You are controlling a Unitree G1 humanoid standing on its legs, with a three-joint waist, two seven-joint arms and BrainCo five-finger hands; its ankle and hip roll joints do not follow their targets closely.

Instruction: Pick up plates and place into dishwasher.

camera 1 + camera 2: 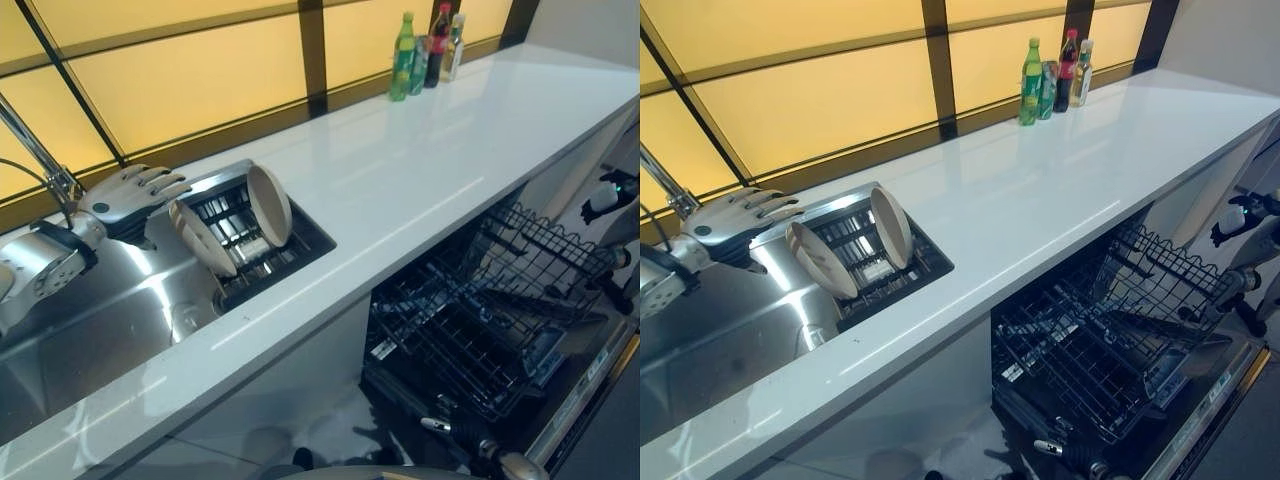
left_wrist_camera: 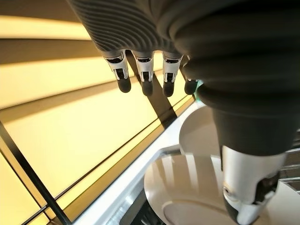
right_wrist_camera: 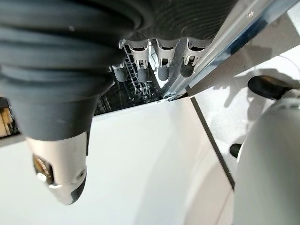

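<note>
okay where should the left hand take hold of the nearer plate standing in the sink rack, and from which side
Probably the upper rim of the nearer plate, taken from the left side. It stands on edge, leaning in the rack, so the top edge is free while the lower edge sits between the wires. The left hand hovers open beside it; thumb and fingers are not yet on its faces. The second plate stands apart behind it.

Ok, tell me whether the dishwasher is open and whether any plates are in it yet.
Open: the dishwasher rack is pulled out below the counter, with no plates in it. Both plates stand in the sink rack.
</note>
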